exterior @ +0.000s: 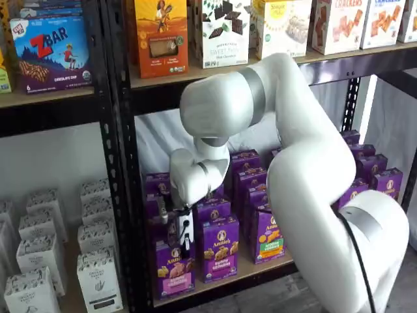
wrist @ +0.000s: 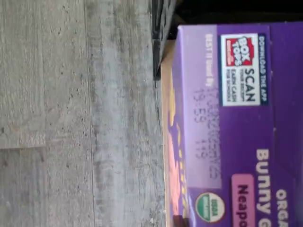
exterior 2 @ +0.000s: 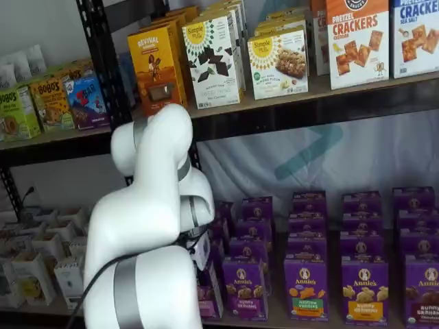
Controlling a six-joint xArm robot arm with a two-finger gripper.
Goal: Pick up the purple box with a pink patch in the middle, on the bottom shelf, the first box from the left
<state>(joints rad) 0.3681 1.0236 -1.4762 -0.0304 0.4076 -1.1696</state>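
Note:
The purple box (exterior: 172, 268) stands upright at the left end of the bottom shelf (exterior: 257, 267), with a light pink band and bunny snacks pictured on its front. My gripper (exterior: 183, 244) reaches down onto its top edge, black fingers closed on it. The wrist view shows the purple box (wrist: 236, 132) close up, with a Box Tops label and a pink patch. In a shelf view, the arm hides most of the purple box (exterior 2: 208, 298), and the gripper's fingers do not show.
A like purple box with a darker band (exterior: 219, 251) stands right beside the held one, then one with a green-orange patch (exterior: 268, 238). More purple boxes fill the rows behind. A black upright (exterior: 120, 195) stands close on the left, with white cartons (exterior: 98, 274) beyond it.

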